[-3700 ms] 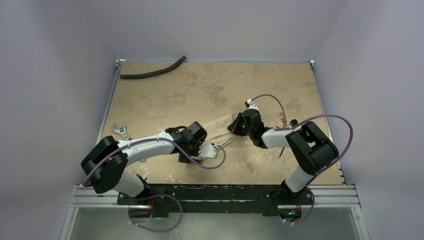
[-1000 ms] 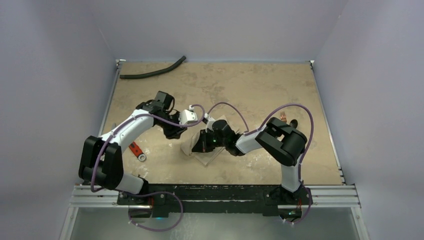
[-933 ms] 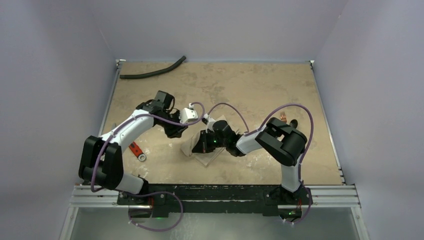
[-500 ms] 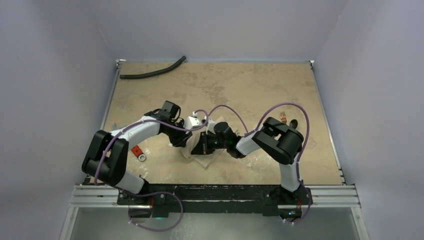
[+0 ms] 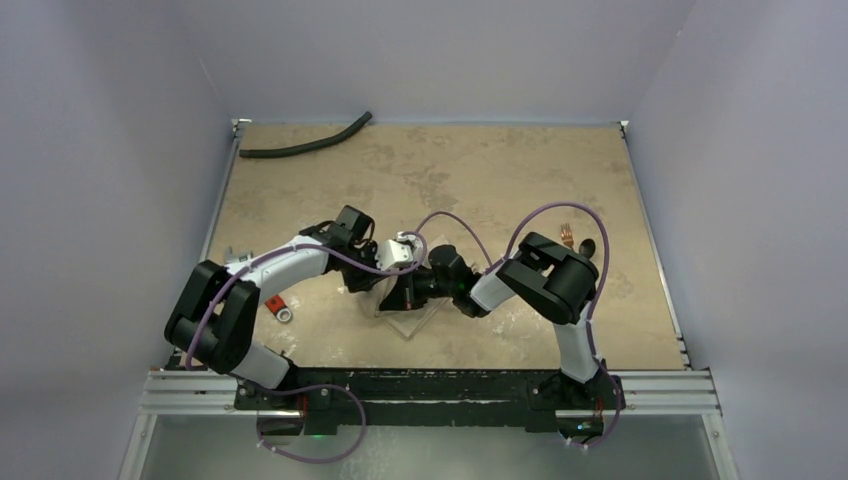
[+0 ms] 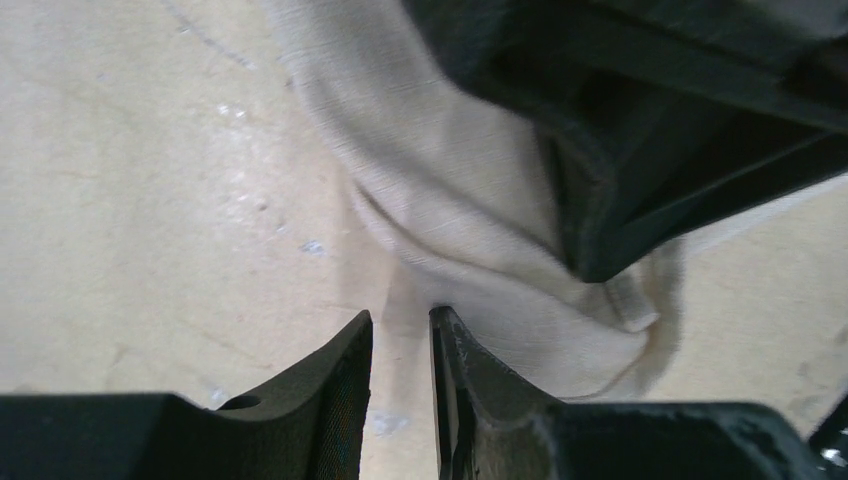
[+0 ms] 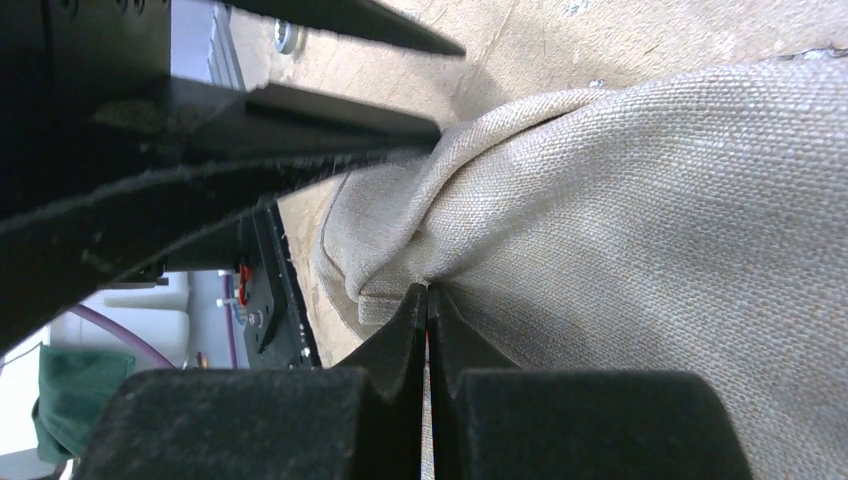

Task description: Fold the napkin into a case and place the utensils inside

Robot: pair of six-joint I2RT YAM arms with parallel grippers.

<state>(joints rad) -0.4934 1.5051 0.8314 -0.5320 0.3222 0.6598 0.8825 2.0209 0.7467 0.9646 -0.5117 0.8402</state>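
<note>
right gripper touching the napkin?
Touching. The right wrist view shows the right gripper shut, its tips pinching a fold of the napkin, with the cloth bunched right where they meet.

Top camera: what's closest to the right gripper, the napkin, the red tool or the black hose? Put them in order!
1. Napkin, pinched in the right gripper, centre.
2. Red tool, left.
3. Black hose, far-left corner.

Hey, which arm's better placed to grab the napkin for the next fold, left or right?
Left. The left gripper sits with jaws slightly apart right at the napkin and its bunched edge, free to pinch it. The right gripper is shut on the napkin, pinning that fold.
</note>
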